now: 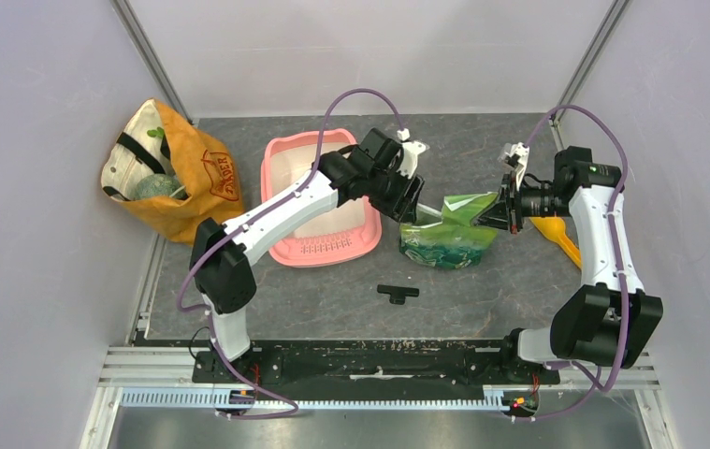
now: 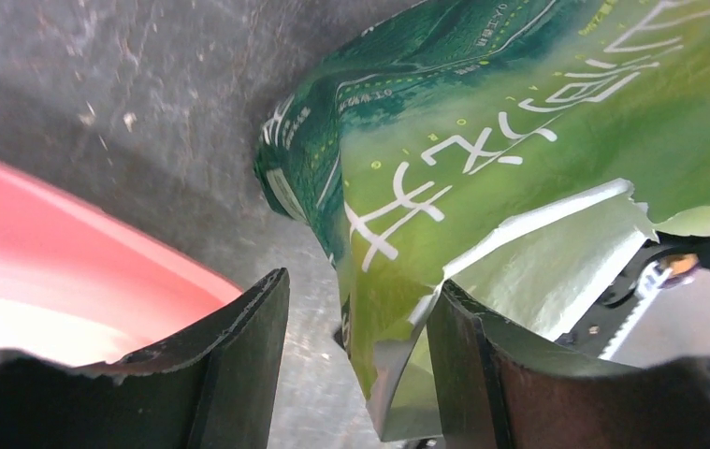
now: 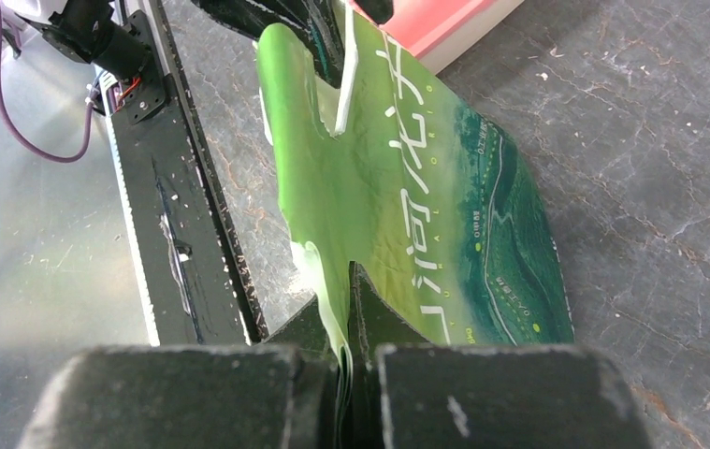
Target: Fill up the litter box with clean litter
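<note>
Pinched flat between the two black fingers of the right gripper (image 3: 358,360), closest to the lens in the right wrist view, is one edge of the glossy green foil bag (image 3: 426,187). Those fingers are pressed together on it with no gap to speak of, so that side looks well held. The left gripper (image 2: 360,299) is a different story: its fingers are spread wide, and the torn, silvery top flap of the bag hangs in between, brushing the inner face of one finger only. Nothing is clamped there yet.

The step in hand is judged to be getting a second hold on the bag's torn mouth so it can be lifted and tipped. To do that well, the flap should probably be taken deeper between the fingers before they are brought together. Foil like this is likely slippery, and otherwise only a thin strip would be caught. The mouth is best kept upward until it is over the box.

The pink rectangular plastic litter box (image 1: 325,251) is sat just left of the bag, under the left arm, slotted lip at its near end. No grey-beige litter can be seen anywhere; presumably it's inside the bag. An orange plastic scoop (image 1: 557,238) lies on the right, under the right arm.
</note>
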Controlling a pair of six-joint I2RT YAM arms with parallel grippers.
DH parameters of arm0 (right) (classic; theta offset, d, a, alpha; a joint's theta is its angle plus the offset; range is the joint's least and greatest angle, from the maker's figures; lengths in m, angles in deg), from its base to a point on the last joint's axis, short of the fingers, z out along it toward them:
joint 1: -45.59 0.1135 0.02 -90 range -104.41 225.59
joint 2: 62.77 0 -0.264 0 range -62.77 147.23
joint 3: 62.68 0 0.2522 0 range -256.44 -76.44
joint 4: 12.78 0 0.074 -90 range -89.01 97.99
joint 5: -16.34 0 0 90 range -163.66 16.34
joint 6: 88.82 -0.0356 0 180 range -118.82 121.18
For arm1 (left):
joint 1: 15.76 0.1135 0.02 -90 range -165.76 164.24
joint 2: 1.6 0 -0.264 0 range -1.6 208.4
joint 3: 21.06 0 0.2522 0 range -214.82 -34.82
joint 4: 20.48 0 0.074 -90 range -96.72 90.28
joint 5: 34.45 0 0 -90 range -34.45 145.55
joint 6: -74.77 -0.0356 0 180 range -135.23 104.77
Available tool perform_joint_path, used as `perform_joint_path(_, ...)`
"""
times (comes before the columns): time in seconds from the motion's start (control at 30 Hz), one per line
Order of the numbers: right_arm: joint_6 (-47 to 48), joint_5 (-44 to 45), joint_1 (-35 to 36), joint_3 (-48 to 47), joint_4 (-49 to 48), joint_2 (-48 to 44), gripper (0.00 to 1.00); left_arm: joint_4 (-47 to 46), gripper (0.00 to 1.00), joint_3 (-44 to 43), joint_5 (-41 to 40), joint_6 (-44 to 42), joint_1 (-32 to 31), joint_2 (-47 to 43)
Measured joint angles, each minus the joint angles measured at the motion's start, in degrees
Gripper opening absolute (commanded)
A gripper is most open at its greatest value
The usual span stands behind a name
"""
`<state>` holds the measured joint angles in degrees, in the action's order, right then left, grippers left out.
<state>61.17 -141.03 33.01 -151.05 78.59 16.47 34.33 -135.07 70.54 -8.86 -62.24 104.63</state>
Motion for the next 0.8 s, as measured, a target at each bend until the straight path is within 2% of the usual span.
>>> perform_joint_path(0.1, -2.25, 0.15, 0.0, 0.37, -2.4, -0.52, 0.0, 1.86, 0.56, -0.26, -0.42, 6.12, 0.07, 0.0)
perform_joint_path(0.43, -10.19, 0.39, 0.68, 2.97, -10.56, -2.45, 0.0, 1.6, 0.03, -1.66, 1.31, 16.59, -0.39, 1.05)
perform_joint_path(0.8, -24.94, 4.37, 7.21, 4.83, -25.81, -3.89, 0.0, -10.51, 0.02, 1.01, 9.99, 20.96, -0.33, 2.8)
